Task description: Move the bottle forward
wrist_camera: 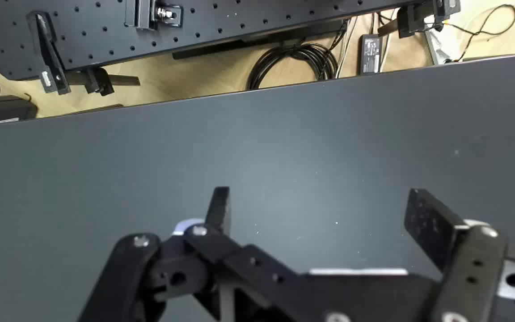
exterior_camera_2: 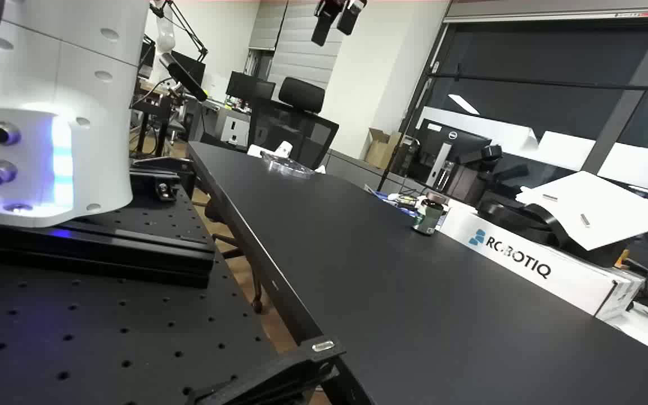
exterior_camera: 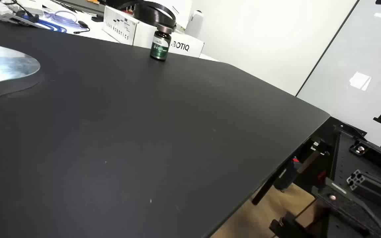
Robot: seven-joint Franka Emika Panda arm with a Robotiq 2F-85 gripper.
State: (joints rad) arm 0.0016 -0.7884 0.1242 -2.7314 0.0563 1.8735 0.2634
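The bottle (exterior_camera: pixel 160 43) is small and dark with a green label band and a dark cap. It stands upright on the black table (exterior_camera: pixel 164 132), close to the table edge beside a white box. It also shows in an exterior view (exterior_camera_2: pixel 428 216) near the table's edge by the box. The bottle is out of the wrist view. My gripper (wrist_camera: pixel 320 201) is open in the wrist view, with only bare table surface below and between its fingers. Its dark fingertips (exterior_camera_2: pixel 334 32) hang at the top edge in an exterior view, high above the table and apart from the bottle.
A white Robotiq box (exterior_camera_2: pixel 532 261) lies along the table edge by the bottle. A clear shiny plastic piece (exterior_camera: pixel 8 66) lies on the table. Cables (exterior_camera: pixel 61 19) lie beyond the table edge. A perforated black mounting plate (wrist_camera: pixel 221 22) lies across a gap from the table.
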